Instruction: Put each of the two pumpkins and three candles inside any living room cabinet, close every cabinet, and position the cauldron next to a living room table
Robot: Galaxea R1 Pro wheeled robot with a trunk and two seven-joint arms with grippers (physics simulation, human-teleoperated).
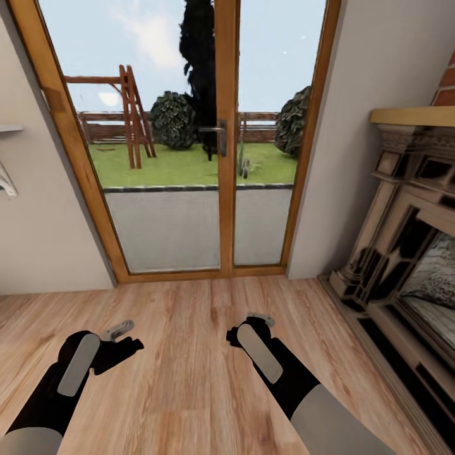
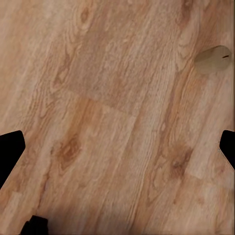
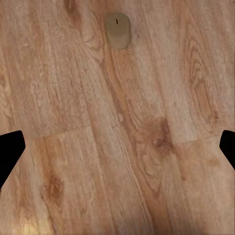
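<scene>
Both hands, left hand [image 1: 126, 337] and right hand [image 1: 248, 327], hang wide open and empty above one candle [image 3: 118, 30] on the floor [image 1: 189, 328].

The fireplace [image 1: 404, 253] is cut off by the head view's right edge.

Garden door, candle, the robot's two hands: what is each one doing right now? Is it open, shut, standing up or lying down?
Garden door: shut, both glass panels together, handle level.
Candle: on the wood floor, free, nothing touching it; standing upright.
Left gripper: empty, fingers wide apart in its wrist view.
Right gripper: empty, fingers wide apart in its wrist view.
Fireplace: unlit.
</scene>
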